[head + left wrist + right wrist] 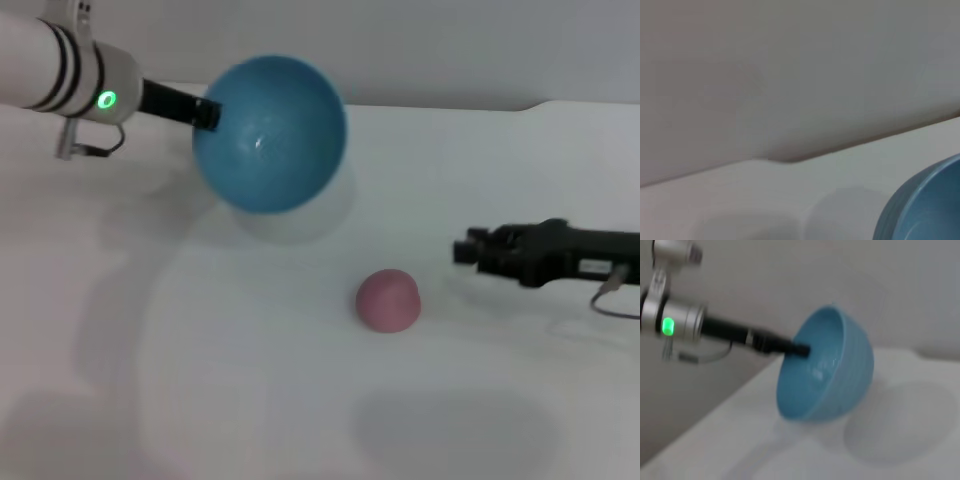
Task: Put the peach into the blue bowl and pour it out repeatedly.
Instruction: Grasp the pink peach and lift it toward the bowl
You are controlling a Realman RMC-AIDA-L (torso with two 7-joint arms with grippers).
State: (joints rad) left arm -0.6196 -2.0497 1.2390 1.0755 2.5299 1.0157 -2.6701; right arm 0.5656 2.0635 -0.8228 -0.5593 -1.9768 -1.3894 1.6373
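Now the left pincer (208, 112) grips the blue bowl (270, 133) by its rim, tipped above the worktop (200, 380); the peach (389, 299) lies loose below. The right pincer (462, 249), part open and empty, should approach the fruit squarely while the bowl gets righted.

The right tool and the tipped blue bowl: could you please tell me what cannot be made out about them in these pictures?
- Right tool: in the head view its fingers blur into one dark shape, so open or shut is unclear.
- Blue bowl: the left wrist view's edge cuts off all but a part of it.
- Left tool: it holds the bowl's rim; its far finger is hidden behind the wall.
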